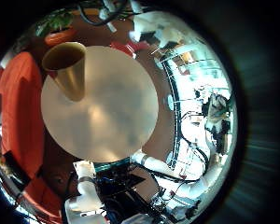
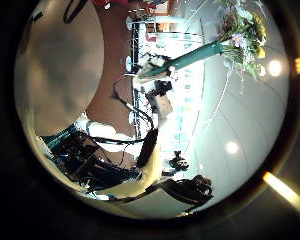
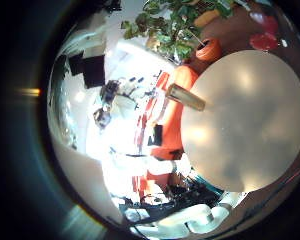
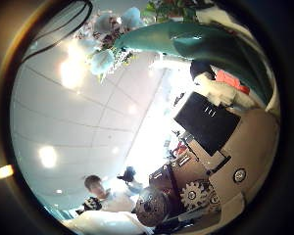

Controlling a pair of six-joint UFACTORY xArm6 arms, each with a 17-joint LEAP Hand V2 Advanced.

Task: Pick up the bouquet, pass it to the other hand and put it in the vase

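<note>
We see the bouquet (image 4: 137,39) gripped in our right hand (image 4: 211,127); the vase (image 1: 67,67) stands on the table (image 1: 107,112) below our left hand, grip unclear.

Bouquet (image 4: 137,39) — teal-wrapped, pale blooms — held aloft; vase (image 1: 67,67) upright on round table (image 1: 112,117).

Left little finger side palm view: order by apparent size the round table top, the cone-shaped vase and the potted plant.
1. Round table top
2. Cone-shaped vase
3. Potted plant, smallest here but farther away
</note>
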